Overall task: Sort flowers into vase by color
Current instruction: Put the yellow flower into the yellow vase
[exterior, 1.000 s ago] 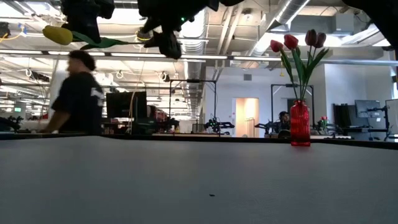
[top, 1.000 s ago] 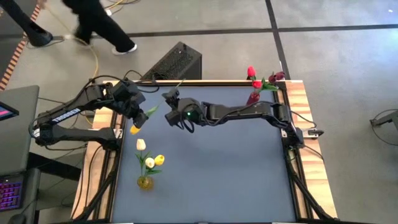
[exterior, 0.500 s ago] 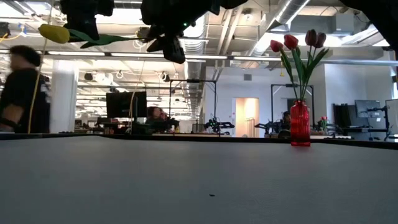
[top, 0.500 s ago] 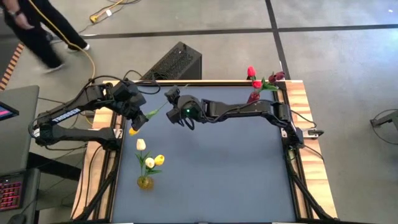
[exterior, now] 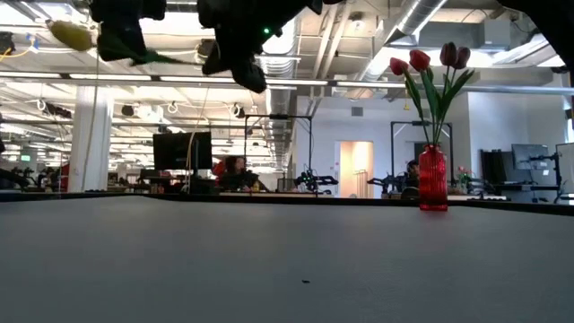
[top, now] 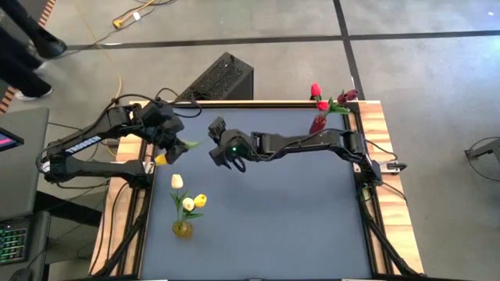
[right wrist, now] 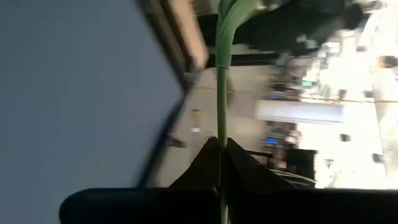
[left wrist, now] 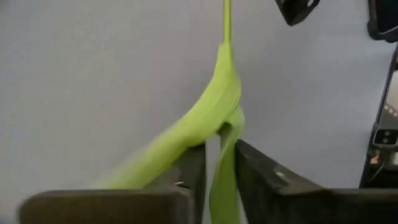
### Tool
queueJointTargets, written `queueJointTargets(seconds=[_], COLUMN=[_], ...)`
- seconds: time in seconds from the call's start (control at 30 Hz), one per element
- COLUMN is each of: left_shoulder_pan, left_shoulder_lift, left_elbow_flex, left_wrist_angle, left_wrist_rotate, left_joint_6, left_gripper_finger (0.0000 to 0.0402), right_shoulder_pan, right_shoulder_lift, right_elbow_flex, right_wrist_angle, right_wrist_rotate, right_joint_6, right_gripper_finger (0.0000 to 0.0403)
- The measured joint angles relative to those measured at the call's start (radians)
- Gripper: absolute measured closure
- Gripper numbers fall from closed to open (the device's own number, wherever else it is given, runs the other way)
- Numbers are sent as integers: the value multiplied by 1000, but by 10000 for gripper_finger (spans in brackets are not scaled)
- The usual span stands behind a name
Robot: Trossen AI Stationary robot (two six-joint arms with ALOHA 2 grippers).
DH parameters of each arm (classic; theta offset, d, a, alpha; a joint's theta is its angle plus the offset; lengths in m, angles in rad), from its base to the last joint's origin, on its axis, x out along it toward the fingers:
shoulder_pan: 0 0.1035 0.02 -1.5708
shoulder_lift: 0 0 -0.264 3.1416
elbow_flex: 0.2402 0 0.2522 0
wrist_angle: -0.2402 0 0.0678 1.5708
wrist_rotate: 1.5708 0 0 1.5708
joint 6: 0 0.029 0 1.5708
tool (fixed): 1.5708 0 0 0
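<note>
Above the blue table, both grippers pinch one yellow tulip's stem between them.

Two arms worked over one bench, each ending in one pincer: the left pincer and the right pincer. Two vases stood on the bench: a red vase holding four tulips, and a yellow vase holding three pale and yellow tulips. One more yellow tulip hung between the pincers. That made eight tulips counted.
</note>
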State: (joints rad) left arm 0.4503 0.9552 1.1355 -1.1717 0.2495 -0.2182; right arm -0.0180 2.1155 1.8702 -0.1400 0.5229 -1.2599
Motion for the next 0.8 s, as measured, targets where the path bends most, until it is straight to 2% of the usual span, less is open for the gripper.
queueJointTargets(seconds=[0.1, 0.2, 0.33, 0.43, 0.53, 0.8], left_shoulder_pan=[0, 2, 18, 34, 50, 62], left_shoulder_lift=[-7, -9, -13, -37, -92, -301], left_elbow_flex=[1, 27, 119, 198, 238, 170], left_wrist_angle=[16, 10, 12, 30, 87, 311], left_wrist_rotate=[13, 11, -133, -235, -246, -266], left_joint_6=[76, 155, 211, 263, 282, 249], left_gripper_finger=[287, 239, 196, 186, 186, 189], right_shoulder_pan=[-3, -18, -48, -79, -116, -231], right_shoulder_lift=[0, -3, -30, -55, -77, -83], right_elbow_flex=[0, 0, 0, 0, 0, 0], right_wrist_angle=[-118, -248, -347, -345, -331, -292], right_wrist_rotate=[-36, -122, -296, -436, -587, -940], right_joint_6=[88, 243, 479, 643, 789, 1067], right_gripper_finger=[377, 377, 377, 377, 377, 377])
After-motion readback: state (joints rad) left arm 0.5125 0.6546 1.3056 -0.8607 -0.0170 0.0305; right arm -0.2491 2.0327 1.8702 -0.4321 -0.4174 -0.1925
